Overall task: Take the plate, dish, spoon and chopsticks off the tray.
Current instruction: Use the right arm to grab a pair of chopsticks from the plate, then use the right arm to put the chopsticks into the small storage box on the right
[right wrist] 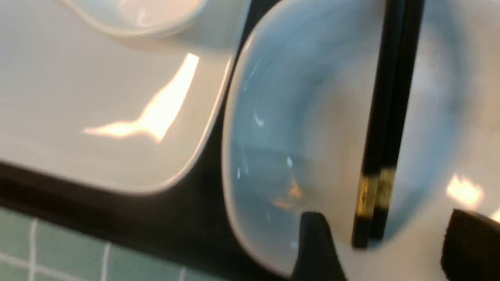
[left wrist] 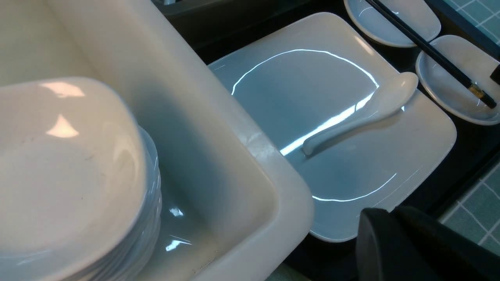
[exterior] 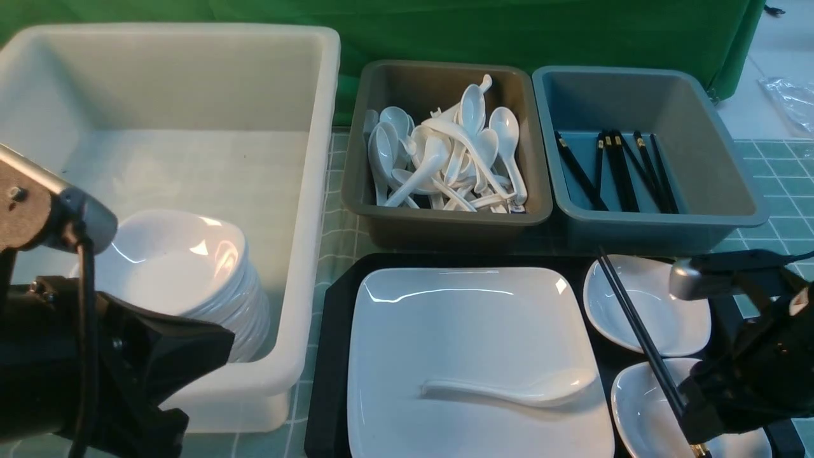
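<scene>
the right gripper [right wrist: 384, 218] straddles the gold-banded end of the chopsticks [right wrist: 390, 97], jaws wide and not yet pinching, the sticks bridging far dish [exterior: 674, 312] and near dish [exterior: 642, 413] on the tray [exterior: 324, 356], likely raised enough to grasp, while the left gripper [exterior: 191, 350] hangs closed by the tub [exterior: 305, 191].

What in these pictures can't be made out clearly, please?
- Front view: the right arm covers the near stretch of the chopsticks and part of the near dish.
- Front view: the left arm hides part of the dish stack.
- Left wrist view: the left gripper is cut off by the edge; jaws unseen.
- Right wrist view: blur; whether the right gripper touches the chopsticks is unclear.
</scene>
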Tool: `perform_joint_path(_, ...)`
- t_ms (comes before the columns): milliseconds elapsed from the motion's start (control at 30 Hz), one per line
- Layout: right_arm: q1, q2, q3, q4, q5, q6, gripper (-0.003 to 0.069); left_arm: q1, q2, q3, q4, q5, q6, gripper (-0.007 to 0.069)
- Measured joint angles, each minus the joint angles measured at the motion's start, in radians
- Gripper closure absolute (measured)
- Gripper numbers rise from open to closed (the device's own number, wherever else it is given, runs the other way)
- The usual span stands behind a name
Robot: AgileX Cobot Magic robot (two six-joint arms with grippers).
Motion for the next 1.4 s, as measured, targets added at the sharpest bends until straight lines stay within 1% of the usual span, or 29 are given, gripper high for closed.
perform_joint_path(67,0.001,0.020,-0.001,-0.001,-0.022,0.000,0.0197,0.000,0.000,0.000,0.000,-0.005,0.001,0.0607)
perform_joint_path(167,0.002,0.093,-0.002,-0.008,-0.098,-0.020,0.0194,0.000,0.000,0.000,0.000,-0.014,0.008,0.0607)
perform_joint_path(267,0.004,0.129,-0.007,-0.009,-0.114,-0.025,0.0194,0.000,0.000,0.000,0.000,-0.015,0.009,0.0607)
perform_joint_path(400,0.004,0.172,-0.010,-0.012,-0.129,-0.049,0.0230,0.000,0.000,0.000,-0.001,-0.015,0.016,0.0607)
perform_joint_path(433,0.004,0.173,-0.011,-0.014,-0.131,-0.052,0.0253,0.000,0.000,0.000,-0.001,-0.015,0.016,0.0607)
perform_joint_path(533,0.004,0.178,-0.013,-0.015,-0.133,-0.072,0.0377,0.000,0.000,0.000,-0.008,-0.015,0.021,0.0607)
perform_joint_path(567,0.004,0.178,-0.013,-0.015,-0.133,-0.073,0.0384,0.000,0.000,0.000,-0.008,-0.015,0.022,0.0607)
perform_joint_path(633,0.004,0.178,-0.013,-0.015,-0.129,-0.100,0.0504,0.000,0.000,0.000,-0.008,-0.015,0.030,0.0607)
perform_joint_path(700,0.004,0.178,-0.019,-0.014,-0.109,-0.117,0.0510,0.000,0.000,0.000,-0.008,-0.015,0.031,0.0607)
perform_joint_path(767,0.006,0.157,-0.038,-0.010,-0.031,-0.127,0.0509,0.000,0.000,0.000,-0.008,-0.015,0.031,0.0607)
perform_joint_path(867,0.018,0.084,-0.083,-0.004,0.044,-0.131,0.0509,0.000,-0.001,0.000,-0.012,-0.025,0.031,0.0607)
perform_joint_path(1000,0.030,-0.013,-0.170,0.009,0.038,-0.130,0.0509,0.000,-0.003,0.000,-0.033,-0.084,0.031,0.0607)
perform_joint_path(1100,0.011,-0.032,-0.316,0.019,-0.129,-0.100,0.0509,0.000,-0.004,0.000,-0.075,-0.199,0.038,0.0607)
perform_joint_path(1167,-0.018,0.023,-0.401,0.036,-0.199,-0.079,0.0509,0.000,-0.004,0.000,-0.104,-0.257,0.060,0.0607)
perform_joint_path(1200,-0.018,0.031,-0.411,0.038,-0.205,-0.079,0.0509,0.000,-0.004,0.000,-0.109,-0.269,0.067,0.0607)
perform_joint_path(1300,-0.056,0.210,-0.575,0.075,-0.302,-0.060,0.0509,0.000,-0.004,-0.001,-0.143,-0.342,0.125,0.0607)
perform_joint_path(1400,-0.069,0.373,-0.731,0.082,-0.342,-0.034,0.0506,0.000,-0.004,-0.001,-0.177,-0.375,0.149,0.0607)
